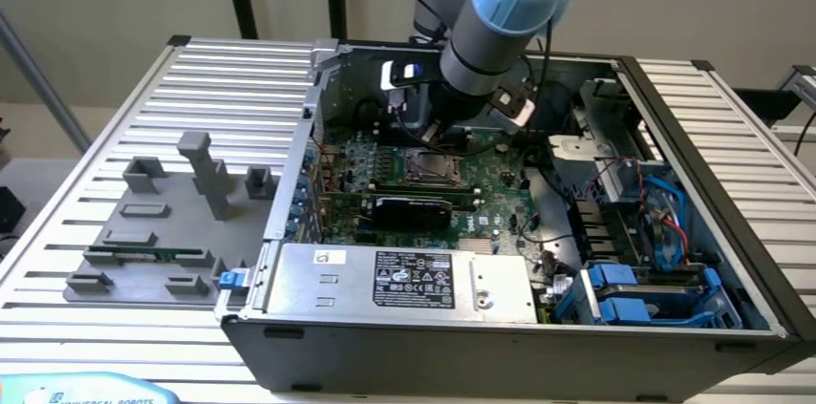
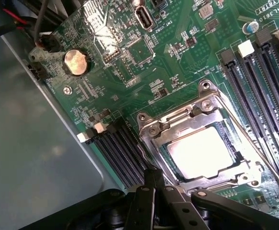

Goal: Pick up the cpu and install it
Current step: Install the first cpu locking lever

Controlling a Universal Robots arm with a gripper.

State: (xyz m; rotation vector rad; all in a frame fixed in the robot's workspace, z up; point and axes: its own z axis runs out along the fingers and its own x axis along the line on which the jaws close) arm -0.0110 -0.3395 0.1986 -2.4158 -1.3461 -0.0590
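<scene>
The cpu [image 2: 204,153] shows as a pale, shiny square lying flat inside the metal socket frame [image 2: 177,122] on the green motherboard [image 2: 177,57]. My gripper [image 2: 153,176] is shut, its black fingertips pressed together with nothing between them. The tips stand right at the edge of the socket frame, beside the cpu. In the exterior view the gripper [image 1: 442,141] reaches down into the open computer case [image 1: 510,347], just above the socket [image 1: 421,167].
Black memory slots [image 2: 259,81] flank the socket, and a coin battery [image 2: 76,61] sits on the board. The power supply [image 1: 408,275], cables and blue drive bays [image 1: 651,294] crowd the case. Outside it, a grey fixture plate [image 1: 115,285] holds blocks and a green memory stick [image 1: 147,254].
</scene>
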